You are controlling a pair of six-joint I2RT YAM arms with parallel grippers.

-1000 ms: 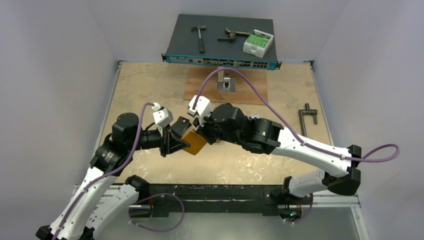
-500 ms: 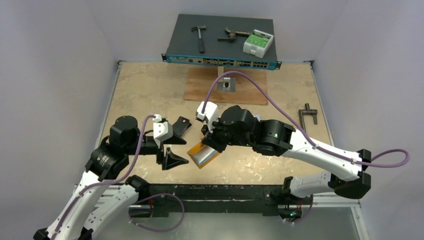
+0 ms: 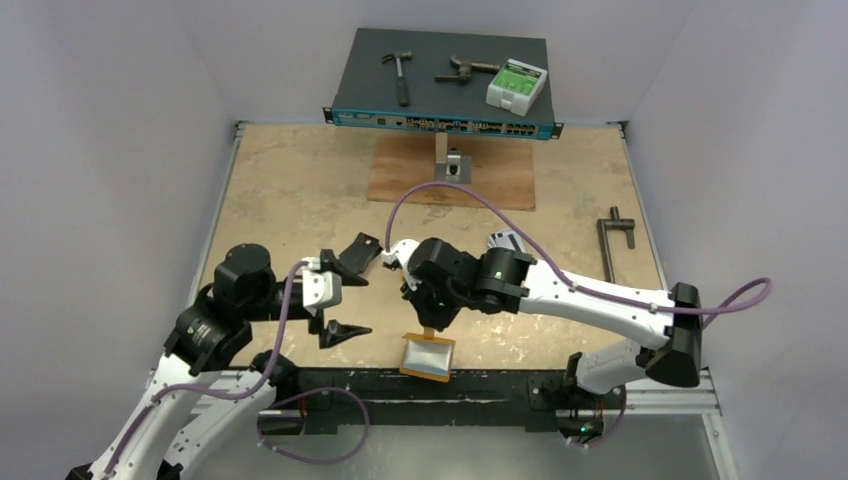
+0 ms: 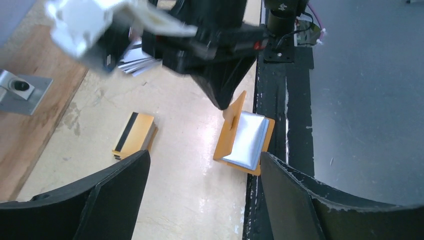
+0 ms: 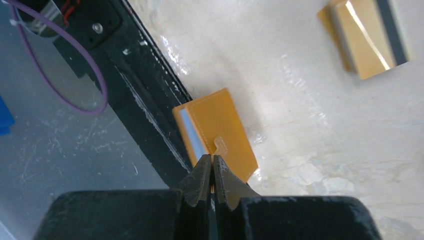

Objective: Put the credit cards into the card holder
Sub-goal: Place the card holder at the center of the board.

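Observation:
The card holder (image 3: 427, 357) is an orange wallet hanging open above the table's near edge, its greyish clear sleeves facing up. My right gripper (image 3: 431, 330) is shut on its raised orange cover (image 4: 234, 125), seen in the right wrist view as the card holder (image 5: 225, 127) pinched at the gripper's (image 5: 210, 161) tips. My left gripper (image 3: 358, 290) stands open to the holder's left, nothing between its fingers (image 4: 107, 195). A stack of yellow-orange credit cards (image 4: 134, 135) with a black stripe lies on the table behind the holder, and shows as the credit cards (image 5: 370, 37) in the right wrist view.
A dark network switch (image 3: 440, 85) at the back carries a hammer, pliers and a green-white box. A wooden board (image 3: 500, 180) with a metal block (image 3: 453, 166) lies before it. A black T-shaped tool (image 3: 615, 235) lies at the right. A black rail (image 3: 480, 385) runs along the near edge.
My left gripper let go of the card holder and opened. My right gripper carried the holder from mid-table down to the near edge, where it now hangs open.

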